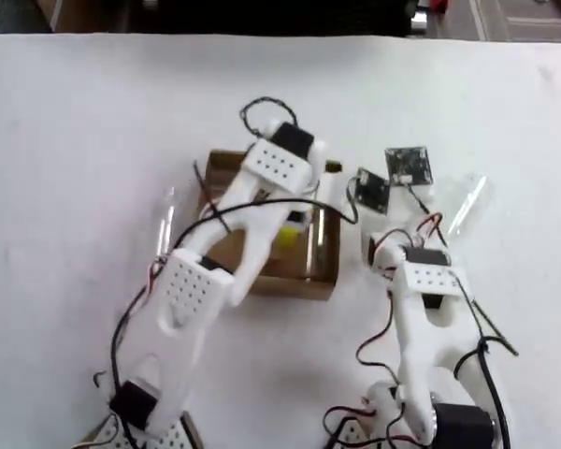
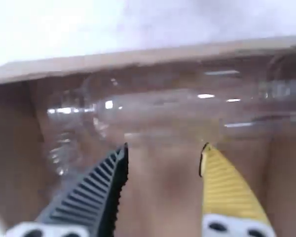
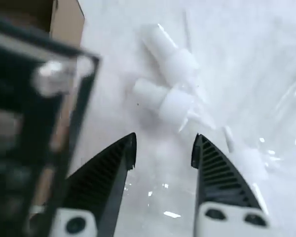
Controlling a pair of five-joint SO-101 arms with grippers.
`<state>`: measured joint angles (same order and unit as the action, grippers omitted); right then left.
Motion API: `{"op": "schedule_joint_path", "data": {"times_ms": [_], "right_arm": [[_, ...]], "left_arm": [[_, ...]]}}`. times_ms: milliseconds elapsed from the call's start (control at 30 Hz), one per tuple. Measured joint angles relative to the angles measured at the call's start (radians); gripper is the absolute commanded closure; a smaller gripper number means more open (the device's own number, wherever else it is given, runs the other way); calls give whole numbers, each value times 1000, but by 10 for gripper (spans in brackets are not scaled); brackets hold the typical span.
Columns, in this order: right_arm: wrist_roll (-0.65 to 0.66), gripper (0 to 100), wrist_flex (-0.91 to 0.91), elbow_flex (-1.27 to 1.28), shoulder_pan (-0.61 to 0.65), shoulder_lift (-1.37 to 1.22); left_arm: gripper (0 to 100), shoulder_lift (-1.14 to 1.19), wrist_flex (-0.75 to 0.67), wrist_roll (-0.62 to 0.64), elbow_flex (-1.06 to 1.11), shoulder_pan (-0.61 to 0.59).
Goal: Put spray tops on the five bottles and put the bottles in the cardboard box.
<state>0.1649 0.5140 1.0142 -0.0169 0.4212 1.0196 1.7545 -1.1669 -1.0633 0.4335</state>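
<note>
The cardboard box (image 1: 310, 279) sits mid-table, and my left arm (image 1: 276, 164) stretches over it. My left gripper (image 2: 163, 153) hangs open inside the box (image 2: 138, 57), its black and yellow fingers just above clear bottles (image 2: 158, 111) lying on their sides. My right gripper (image 3: 163, 148) stands open over the table beside the box corner (image 3: 66, 22). Just beyond its fingertips lie two loose white spray tops (image 3: 167, 52) (image 3: 163, 101). A third loose white spray top lies by one finger. Another clear bottle (image 1: 467, 201) lies right of the arms.
A clear bottle (image 1: 165, 220) lies on the white table left of the box. Small circuit boards (image 1: 407, 166) with wires sit just beyond the right arm (image 1: 421, 281). The table's far part and left side are open.
</note>
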Motion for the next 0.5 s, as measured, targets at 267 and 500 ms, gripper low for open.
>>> {"op": "schedule_joint_path", "data": {"times_ms": [267, 500], "right_arm": [[-2, 836, 0, 0, 0, 2], [-3, 836, -3, -5, -2, 9]], "left_arm": [[775, -14, 9, 92, -176, -2], [775, -12, -41, 241, -259, -41]]}}
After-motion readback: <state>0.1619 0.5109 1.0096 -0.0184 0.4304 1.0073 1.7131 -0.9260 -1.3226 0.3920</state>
